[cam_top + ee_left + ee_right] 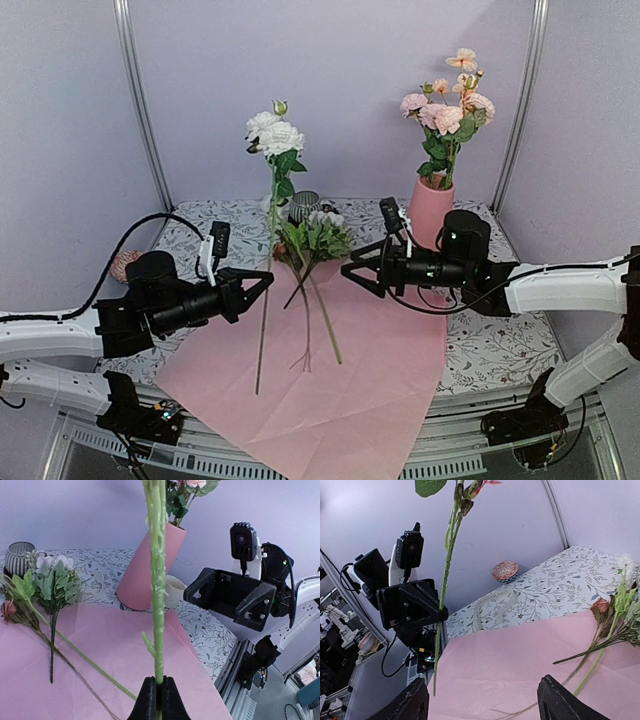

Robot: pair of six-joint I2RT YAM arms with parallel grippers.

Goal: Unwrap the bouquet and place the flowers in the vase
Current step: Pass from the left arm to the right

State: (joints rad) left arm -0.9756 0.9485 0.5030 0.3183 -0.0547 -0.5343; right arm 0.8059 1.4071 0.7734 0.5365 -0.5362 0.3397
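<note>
Left wrist view: my left fingers [148, 700] clench the long green flower stem [158, 580] low; judged stiff, light. Right fingers [256, 609] released, two o'clock.

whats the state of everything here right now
left gripper: shut on the white rose stem, held upright
right gripper: open, empty
vase: upright, pink and peach flowers already in it
pink paper: unwrapped, spread flat
loose flowers: lying on the pink paper
</note>
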